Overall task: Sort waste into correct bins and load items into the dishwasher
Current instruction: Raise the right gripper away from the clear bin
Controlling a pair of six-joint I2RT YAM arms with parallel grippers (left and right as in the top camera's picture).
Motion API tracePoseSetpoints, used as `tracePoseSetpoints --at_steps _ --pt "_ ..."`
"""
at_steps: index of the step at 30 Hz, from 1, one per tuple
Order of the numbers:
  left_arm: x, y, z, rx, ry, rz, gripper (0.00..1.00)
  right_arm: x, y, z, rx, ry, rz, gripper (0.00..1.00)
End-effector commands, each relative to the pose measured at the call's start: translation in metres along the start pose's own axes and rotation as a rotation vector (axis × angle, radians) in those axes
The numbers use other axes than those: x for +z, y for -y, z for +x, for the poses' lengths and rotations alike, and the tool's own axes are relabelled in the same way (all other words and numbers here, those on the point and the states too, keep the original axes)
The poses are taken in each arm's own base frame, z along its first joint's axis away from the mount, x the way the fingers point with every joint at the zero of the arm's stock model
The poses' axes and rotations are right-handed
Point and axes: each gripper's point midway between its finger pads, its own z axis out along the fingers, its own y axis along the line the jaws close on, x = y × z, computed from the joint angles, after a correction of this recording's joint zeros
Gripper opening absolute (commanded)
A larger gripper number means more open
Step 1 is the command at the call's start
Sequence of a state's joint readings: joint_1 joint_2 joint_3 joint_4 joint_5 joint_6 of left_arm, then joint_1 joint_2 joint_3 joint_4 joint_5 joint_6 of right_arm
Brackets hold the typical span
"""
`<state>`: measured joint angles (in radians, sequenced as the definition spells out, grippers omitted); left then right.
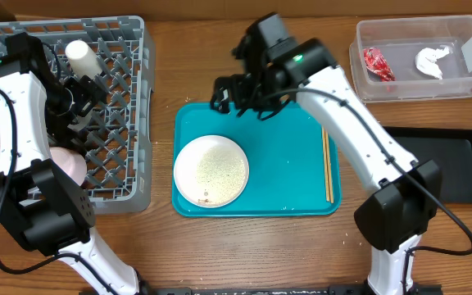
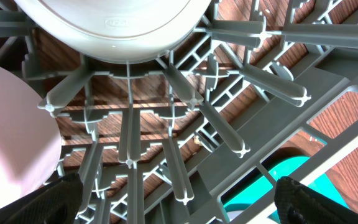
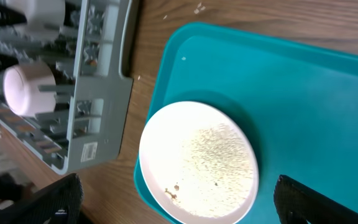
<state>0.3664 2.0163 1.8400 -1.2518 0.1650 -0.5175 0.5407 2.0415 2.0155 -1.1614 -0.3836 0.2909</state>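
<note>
The grey dish rack (image 1: 121, 123) stands at the left and holds a small white cup (image 1: 82, 57) and a pinkish-white bowl (image 1: 68, 164). My left gripper (image 1: 84, 90) hangs open and empty over the rack floor (image 2: 229, 124), between the cup (image 2: 110, 25) and the bowl (image 2: 11, 137). The white plate (image 1: 211, 170) holds rice grains (image 3: 219, 158) and lies on the teal tray. My right gripper (image 1: 236, 90) is open and empty above the tray's far left part, behind the plate (image 3: 197, 162). Chopsticks (image 1: 328, 164) lie on the tray's right side. No grey-blue bowl shows.
The clear tub (image 1: 416, 86) at the back right holds the red wrapper (image 1: 378, 64) and the white tissue (image 1: 431, 62). The black tray (image 1: 457, 164) lies at the right. The teal tray (image 1: 285, 156) fills the middle; its rim nears the rack wall (image 3: 98, 118).
</note>
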Motion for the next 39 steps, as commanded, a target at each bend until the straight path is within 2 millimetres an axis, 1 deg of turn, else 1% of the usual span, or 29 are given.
tracePoseSetpoints --at_steps 1,3,5,8,10,12,14,17,19,21,24,27,29,30,32,34,39 --pt "0.005 0.006 0.002 0.028 -0.01 0.001 1.0 0.005 0.02 -0.005 0.02 0.026 0.116 1.0" --pt "0.005 0.006 0.002 0.028 -0.01 0.001 1.0 0.0 0.035 -0.009 0.098 0.045 0.15 1.0" --pt "0.005 0.006 0.002 0.028 -0.01 0.001 1.0 -0.008 0.044 -0.013 0.143 0.053 0.138 1.0" --pt "0.005 0.006 0.002 0.028 -0.01 0.001 1.0 -0.025 0.058 -0.021 0.198 0.067 0.088 1.0" --pt "0.005 0.006 0.002 0.028 -0.01 0.001 1.0 -0.04 0.073 -0.028 0.239 0.089 0.067 0.99" --pt "0.005 0.006 0.002 0.028 -0.01 0.001 1.0 -0.053 0.093 -0.034 0.28 0.12 0.078 1.0" --pt "0.005 0.006 0.002 0.028 -0.01 0.001 1.0 -0.067 0.12 -0.039 0.336 0.146 0.096 1.0" --pt "0.005 0.006 0.002 0.028 -0.01 0.001 1.0 -0.084 0.153 -0.045 0.401 0.184 0.115 1.0" --pt "0.005 0.005 0.002 0.027 -0.009 0.001 1.0 -0.093 0.169 -0.046 0.433 0.203 0.125 1.0" --pt "0.005 0.011 -0.006 -0.002 0.02 0.023 1.0 -0.099 0.181 -0.047 0.457 0.216 0.132 1.0" --pt "0.003 0.02 -0.022 0.006 0.086 0.062 1.0 -0.106 0.191 -0.047 0.478 0.229 0.139 1.0" --pt "0.002 0.029 -0.03 -0.016 0.116 0.102 1.0 -0.107 0.194 -0.048 0.482 0.231 0.14 1.0" --pt "0.001 0.037 -0.023 -0.057 0.073 0.153 1.0 -0.107 0.194 -0.048 0.482 0.232 0.14 1.0" --pt "0.001 0.042 -0.014 -0.056 0.029 0.184 1.0 -0.107 0.193 -0.047 0.482 0.231 0.14 1.0" --pt "0.001 0.041 -0.004 -0.068 -0.02 0.189 1.0 -0.107 0.194 -0.048 0.482 0.232 0.14 1.0" --pt "0.002 0.04 -0.001 -0.071 -0.033 0.181 1.0 -0.107 0.194 -0.048 0.482 0.231 0.14 1.0" --pt "0.002 0.04 -0.001 -0.071 -0.032 0.179 1.0 -0.107 0.194 -0.048 0.482 0.232 0.14 1.0"
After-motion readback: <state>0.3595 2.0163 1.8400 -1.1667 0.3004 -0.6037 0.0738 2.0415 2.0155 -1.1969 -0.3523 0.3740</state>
